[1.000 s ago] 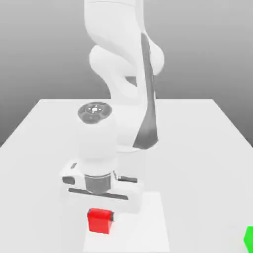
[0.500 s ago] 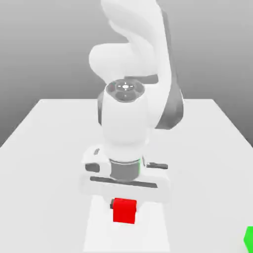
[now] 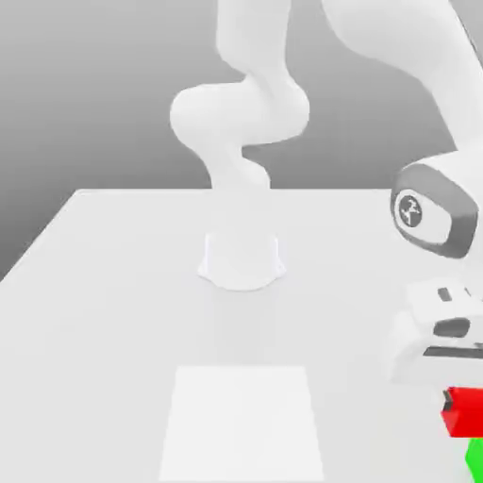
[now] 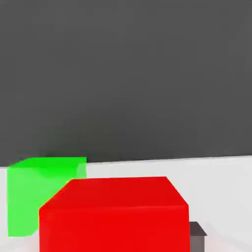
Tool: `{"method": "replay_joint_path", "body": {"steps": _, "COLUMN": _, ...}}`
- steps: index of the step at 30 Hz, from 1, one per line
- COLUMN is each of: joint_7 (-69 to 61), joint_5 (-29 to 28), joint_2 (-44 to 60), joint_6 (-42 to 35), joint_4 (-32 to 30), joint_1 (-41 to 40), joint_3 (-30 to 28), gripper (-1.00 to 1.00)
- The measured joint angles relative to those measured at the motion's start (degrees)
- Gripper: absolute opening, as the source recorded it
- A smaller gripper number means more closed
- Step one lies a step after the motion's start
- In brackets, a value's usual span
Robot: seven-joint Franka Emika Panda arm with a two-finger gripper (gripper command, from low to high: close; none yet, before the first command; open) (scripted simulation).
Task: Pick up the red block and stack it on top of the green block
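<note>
My gripper (image 3: pixel 462 394) is clamped on the red block (image 3: pixel 465 412), a small matte cube with flat, plain faces and crisp corners. In the exterior view the cube hangs just under my hand, off the table (image 3: pixel 113 311), with its edge cut by the picture's right border. From the hand view the same red block (image 4: pixel 114 216) sits right in front of me, its top face a shade darker than its front, and a dark fingertip (image 4: pixel 197 235) shows against one side of it.

The green block (image 3: pixel 474 460) lies just below the red one in the exterior view, the two faces appearing to meet (whether they truly touch I cannot tell). In the hand view the green block (image 4: pixel 39 189) is beyond the held cube and off to one side, partly hidden behind it; it has the same plain, sharp-edged cube shape.

The table is a smooth pale slab with a brighter square patch (image 3: pixel 242 420) set into it, well apart from my hand toward the exterior view's left. That whole stretch is open surface. My own arm (image 3: pixel 245 123) is glossy white and rounded, rising from its base (image 3: pixel 241 259) at the table's middle. My hand hangs close to the table's near corner, at the exterior view's right.
</note>
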Motion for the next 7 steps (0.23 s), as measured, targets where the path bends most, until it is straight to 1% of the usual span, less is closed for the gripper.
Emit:
{"method": "replay_joint_path", "body": {"steps": 3, "joint_7": 1.86, "joint_5": -1.31, "joint_2": 5.27, "joint_6": 4.52, "joint_4": 1.06, "joint_1": 1.57, "joint_3": -0.88, "gripper": -1.00}}
{"method": "replay_joint_path", "body": {"steps": 4, "joint_7": 2.18, "joint_5": -1.69, "joint_2": 6.62, "joint_6": 5.74, "joint_4": 1.19, "joint_1": 1.86, "joint_3": -1.15, "gripper": 1.00}}
{"method": "replay_joint_path", "body": {"steps": 7, "joint_7": 2.18, "joint_5": -1.69, "joint_2": 6.62, "joint_6": 5.74, "joint_4": 1.19, "joint_1": 1.86, "joint_3": -1.15, "gripper": 1.00}}
